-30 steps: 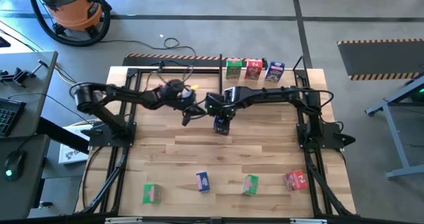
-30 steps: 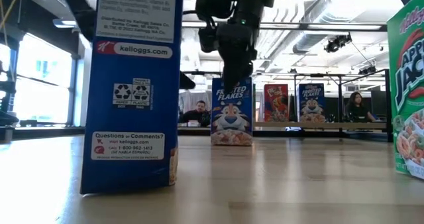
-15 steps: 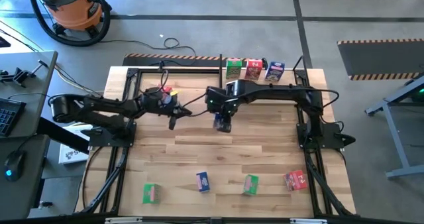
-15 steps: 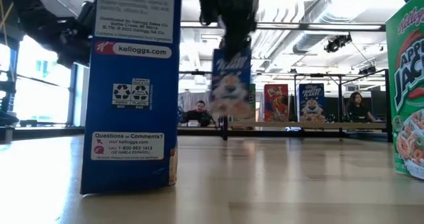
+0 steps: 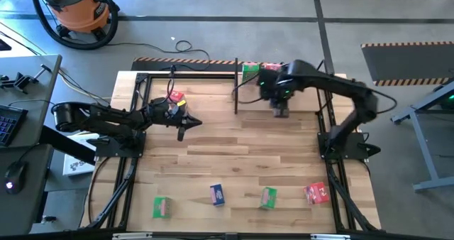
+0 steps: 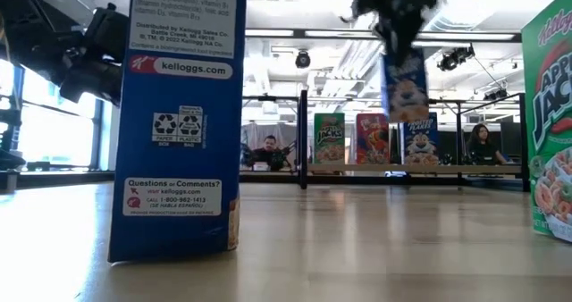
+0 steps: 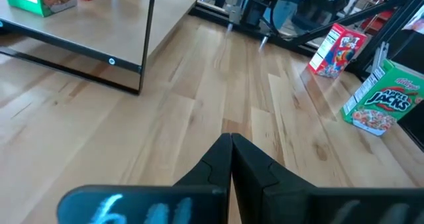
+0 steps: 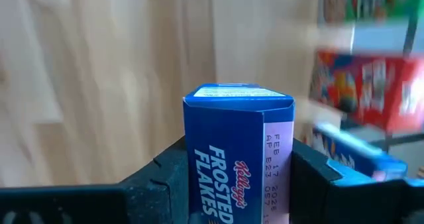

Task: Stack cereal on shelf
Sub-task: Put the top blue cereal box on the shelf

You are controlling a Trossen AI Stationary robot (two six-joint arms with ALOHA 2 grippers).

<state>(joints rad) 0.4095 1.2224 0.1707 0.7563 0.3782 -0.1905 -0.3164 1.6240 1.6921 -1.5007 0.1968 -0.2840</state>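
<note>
Right gripper (image 5: 281,109) pinches your blue box (image 8: 235,154); left gripper (image 5: 181,131) pressed together. You count three boxes on shelf (image 5: 236,84), four at front edge.

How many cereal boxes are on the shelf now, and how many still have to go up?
Three boxes, green, red and blue, stand on the shelf. The right gripper holds a fourth, a blue Frosted Flakes box, in the air near them. Four boxes wait at the table's front edge, plus a red one by the left gripper, which is shut and empty.
</note>
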